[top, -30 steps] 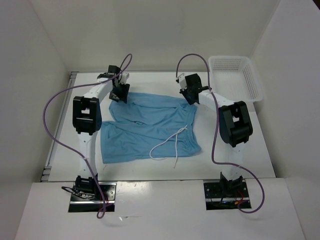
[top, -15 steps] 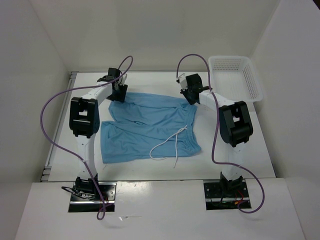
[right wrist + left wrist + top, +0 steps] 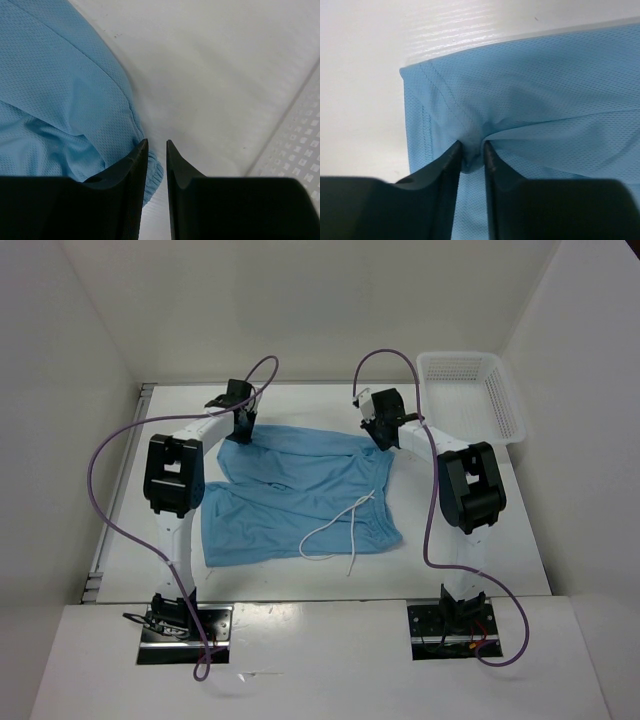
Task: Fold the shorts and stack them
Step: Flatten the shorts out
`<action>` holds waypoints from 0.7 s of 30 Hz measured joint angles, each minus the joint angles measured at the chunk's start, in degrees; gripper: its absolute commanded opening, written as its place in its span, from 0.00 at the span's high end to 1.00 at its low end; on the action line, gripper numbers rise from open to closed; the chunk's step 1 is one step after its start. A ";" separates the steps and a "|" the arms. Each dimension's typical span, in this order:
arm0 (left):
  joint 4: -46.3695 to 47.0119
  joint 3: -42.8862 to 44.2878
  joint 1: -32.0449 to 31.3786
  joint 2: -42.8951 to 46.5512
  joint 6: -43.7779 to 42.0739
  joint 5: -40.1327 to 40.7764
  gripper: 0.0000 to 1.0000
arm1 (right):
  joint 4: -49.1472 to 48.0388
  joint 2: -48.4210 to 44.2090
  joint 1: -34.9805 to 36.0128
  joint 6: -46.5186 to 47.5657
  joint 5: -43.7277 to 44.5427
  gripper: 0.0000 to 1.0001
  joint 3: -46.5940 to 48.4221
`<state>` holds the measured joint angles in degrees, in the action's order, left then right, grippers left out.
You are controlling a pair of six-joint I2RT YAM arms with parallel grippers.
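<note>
Left arm is shifted slightly vs 1 s ago; its end effector (image 3: pixel 471 150) is nearly closed w/ a pinch of the shorts (image 3: pixel 300 490) held at the far-left hem corner. Shorts are spread on the table (image 3: pixel 450 560), drawstring (image 3: pixel 335 530) loose on top. Right end effector (image 3: pixel 156 145) is set at the far-right waistband corner, gap narrow; a hold can't be confirmed. Fabric is judged light, limp; corners are best taken. Basket (image 3: pixel 510 405): nothing seen inside.
</note>
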<state>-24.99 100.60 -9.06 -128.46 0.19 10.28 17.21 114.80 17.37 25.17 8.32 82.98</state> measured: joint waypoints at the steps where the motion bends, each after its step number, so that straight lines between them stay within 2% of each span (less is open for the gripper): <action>1: -0.02 0.00 0.00 0.00 0.04 0.11 0.74 | 0.02 0.00 0.00 0.02 0.02 0.74 -0.13; 2: 0.00 0.00 0.00 0.00 0.02 0.24 0.77 | 0.02 0.00 0.00 0.02 0.09 0.71 -0.33; 3: 0.00 0.00 0.00 0.00 0.00 0.35 0.83 | -0.07 0.00 0.00 0.07 0.15 0.63 -0.59; 4: 0.00 0.00 0.00 0.00 -0.07 0.39 0.85 | -0.09 -0.02 0.00 0.17 0.28 0.60 -0.92; 8: 0.00 0.00 0.00 0.00 -0.02 0.57 0.92 | -0.02 -0.02 0.00 0.48 0.26 0.51 -1.44; 15: -0.04 0.00 0.00 0.00 -0.02 1.29 0.96 | 2.69 -0.02 -2.23 0.15 -6.45 0.49 -0.76; 21: -0.24 0.00 0.00 0.00 -0.02 1.66 0.99 | 8.57 -0.24 -7.21 -0.13 -16.39 0.49 4.02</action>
<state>-25.23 100.60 -9.06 -128.46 0.16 11.94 25.78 114.56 10.15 25.04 -8.08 87.00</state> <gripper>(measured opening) 0.085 0.513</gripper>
